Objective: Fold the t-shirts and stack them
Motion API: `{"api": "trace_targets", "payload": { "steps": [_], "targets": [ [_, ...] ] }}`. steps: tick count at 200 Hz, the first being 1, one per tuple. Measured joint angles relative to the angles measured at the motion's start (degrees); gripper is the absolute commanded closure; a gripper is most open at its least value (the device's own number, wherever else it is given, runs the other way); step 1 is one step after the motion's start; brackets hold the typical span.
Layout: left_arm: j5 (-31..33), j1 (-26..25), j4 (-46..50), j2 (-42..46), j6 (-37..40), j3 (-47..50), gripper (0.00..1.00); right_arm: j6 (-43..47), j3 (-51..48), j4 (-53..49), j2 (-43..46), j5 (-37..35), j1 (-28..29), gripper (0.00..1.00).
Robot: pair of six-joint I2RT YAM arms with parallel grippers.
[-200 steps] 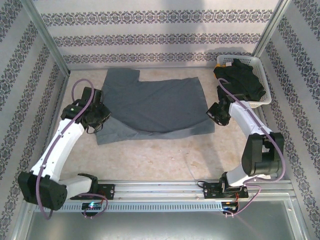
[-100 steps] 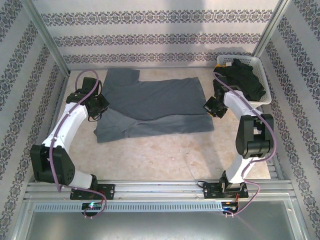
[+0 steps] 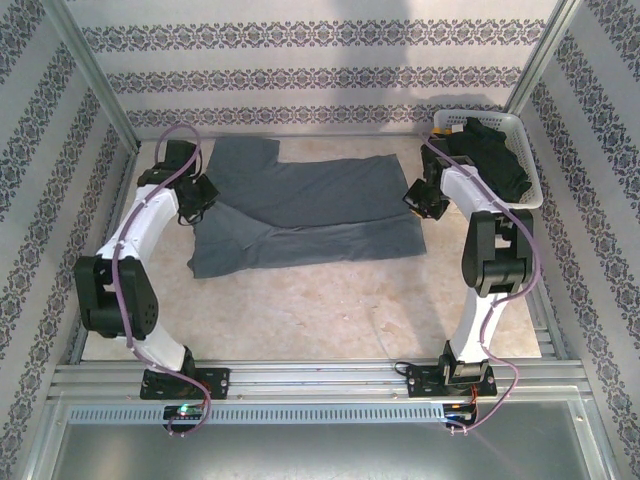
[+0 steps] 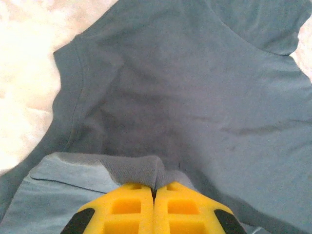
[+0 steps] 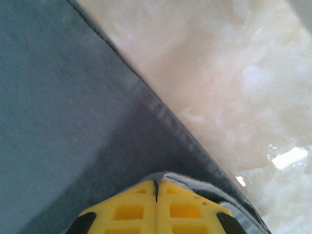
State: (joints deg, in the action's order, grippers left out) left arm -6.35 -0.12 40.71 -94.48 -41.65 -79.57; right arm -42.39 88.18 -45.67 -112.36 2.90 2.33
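The left fingers (image 4: 144,201) and right fingers (image 5: 146,207) each clamp the slate blue-grey t-shirt (image 3: 310,215). Uneven travel toward the far edge of the surface (image 3: 330,310) could skew the fold.

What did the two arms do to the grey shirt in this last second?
Both arms swung toward the far wall, left fingers and right fingers shut on the grey shirt at its near edge, folding it over the rest. The basket and black shirt stayed put.

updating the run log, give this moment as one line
left pincer: shut on blue-grey t-shirt | right pincer: shut on it | black t-shirt: in basket
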Motion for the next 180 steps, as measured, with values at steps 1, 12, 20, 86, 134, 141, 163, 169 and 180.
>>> {"api": "trace_targets", "payload": {
  "steps": [1,12,20,86,134,141,163,169,180],
  "targets": [
    [-0.07,0.00,0.00,-0.11,0.04,-0.09,0.75,0.13,0.09,0.00,-0.11,0.02,0.00,0.70],
    [-0.81,0.22,-0.04,-2.21,1.20,-1.44,0.51,0.72,1.68,-0.48,-1.79,0.24,-0.11,0.58],
    [-1.05,0.42,-0.07,-3.72,1.81,-2.47,0.40,1.66,2.71,-0.87,-2.73,0.48,-0.24,0.53],
    [0.55,1.40,1.27,10.14,0.37,13.53,0.40,5.31,-8.07,-0.42,10.64,0.39,-0.74,0.46],
    [-6.78,9.64,-1.99,18.49,-6.16,35.39,0.42,5.27,-28.06,7.34,24.46,4.74,-2.27,0.52],
    [-7.69,10.86,-3.02,17.84,-6.82,36.79,0.43,5.27,-29.64,8.55,24.17,5.62,-2.89,0.53],
    [-10.29,12.63,-6.34,15.28,-8.39,38.21,0.47,5.25,-31.47,10.91,21.99,7.28,-4.11,0.54],
    [-10.93,12.63,-7.54,14.53,-8.63,38.18,0.48,5.25,-31.47,11.63,21.27,7.41,-4.22,0.54],
    [-11.76,12.63,-9.25,13.27,-9.14,38.18,0.53,5.22,-31.47,12.76,20.26,7.69,-4.22,0.55]
  ]
}}
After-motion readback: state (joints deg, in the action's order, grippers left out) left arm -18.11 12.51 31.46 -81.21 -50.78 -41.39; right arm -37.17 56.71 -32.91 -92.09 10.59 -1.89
